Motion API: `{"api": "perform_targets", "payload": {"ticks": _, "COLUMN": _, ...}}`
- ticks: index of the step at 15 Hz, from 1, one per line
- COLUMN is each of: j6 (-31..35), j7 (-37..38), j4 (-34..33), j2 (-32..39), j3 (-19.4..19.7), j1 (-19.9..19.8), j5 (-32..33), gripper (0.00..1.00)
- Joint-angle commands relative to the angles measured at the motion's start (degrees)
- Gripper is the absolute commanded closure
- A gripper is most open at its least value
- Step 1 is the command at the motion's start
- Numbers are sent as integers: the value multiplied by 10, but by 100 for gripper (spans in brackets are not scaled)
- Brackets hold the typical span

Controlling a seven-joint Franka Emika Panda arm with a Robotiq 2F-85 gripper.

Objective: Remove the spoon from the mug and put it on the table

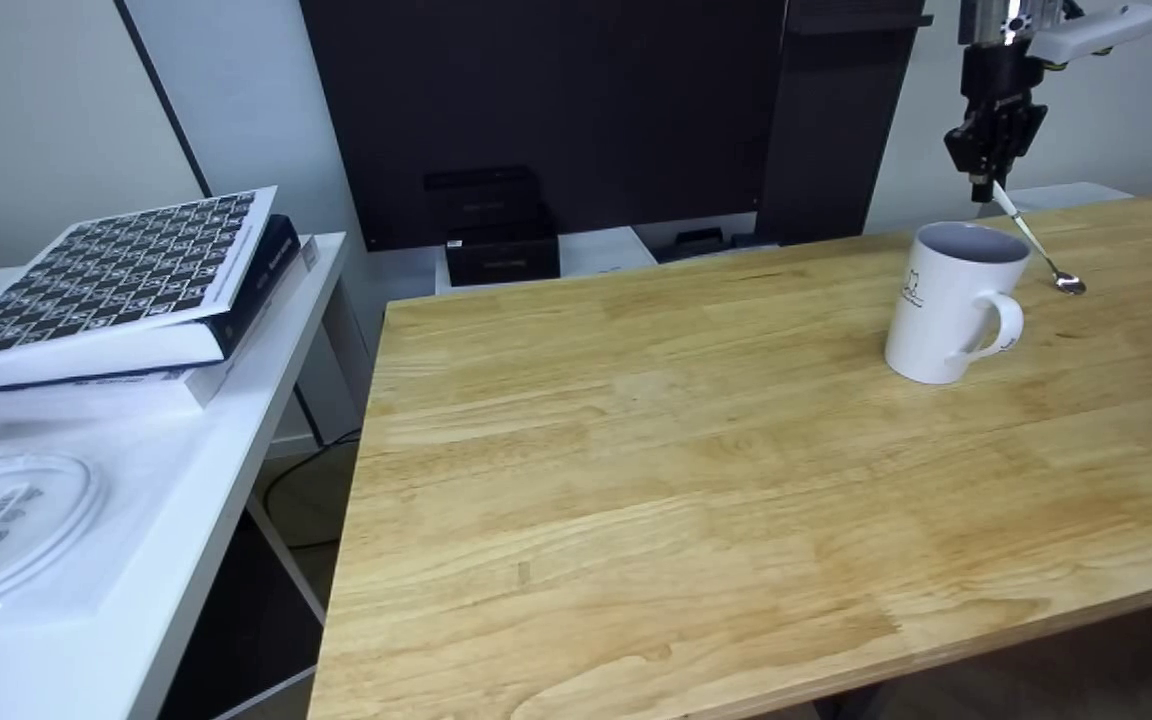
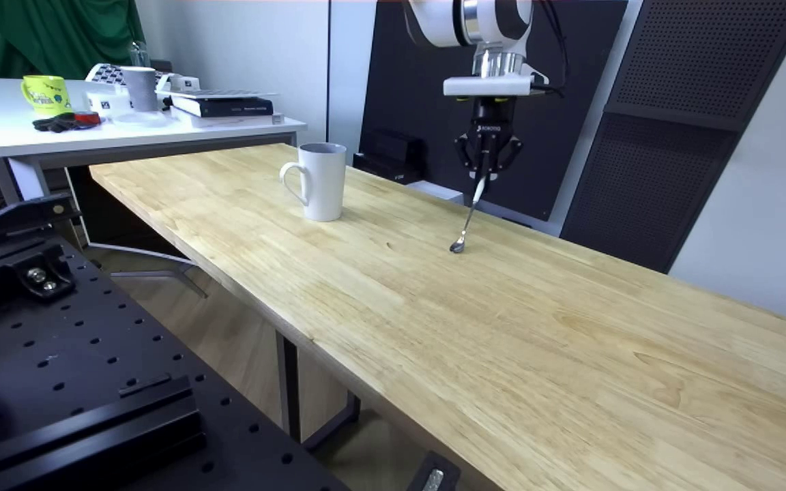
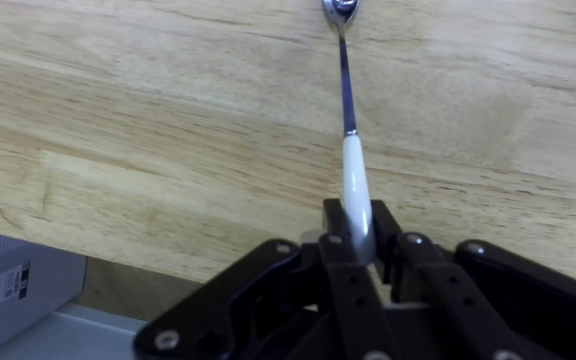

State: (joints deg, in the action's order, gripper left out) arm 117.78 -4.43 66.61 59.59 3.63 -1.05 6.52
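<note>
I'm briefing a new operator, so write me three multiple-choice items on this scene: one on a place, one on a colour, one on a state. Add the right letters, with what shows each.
1. Where does the white mug stand?
A) On the floor
B) On the stack of books
C) On the wooden table

2. What colour is the thicker part of the handle on the spoon?
A) White
B) Red
C) Green

3. What state is the gripper in?
A) Open, holding nothing
B) Shut on the spoon
C) Shut on the mug's rim

1: C, both exterior views show its base on the wooden table.
2: A, the wrist view shows it glossy white.
3: B, the wrist view shows the handle pinched from both sides.
</note>
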Motion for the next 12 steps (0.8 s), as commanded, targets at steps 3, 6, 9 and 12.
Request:
{"api": "perform_targets", "payload": {"ticks": 3, "j6": 47, "j7": 14, "j4": 105, "j2": -55, "j3": 5, "j1": -21, "j5": -7, "gripper": 96}}
{"api": "perform_targets", "payload": {"ticks": 6, "j6": 73, "j7": 8, "j4": 132, "j2": -62, "j3": 10, "j1": -28, "j5": -3, "gripper": 96}}
{"api": "perform_targets", "payload": {"ticks": 9, "j6": 100, "j7": 7, "j4": 154, "j2": -64, "j3": 13, "j1": -33, "j5": -2, "gripper": 96}}
{"api": "perform_targets", "payload": {"ticks": 12, "j6": 120, "j7": 5, "j4": 177, "j2": -65, "j3": 16, "j1": -37, "j5": -2, "gripper": 96}}
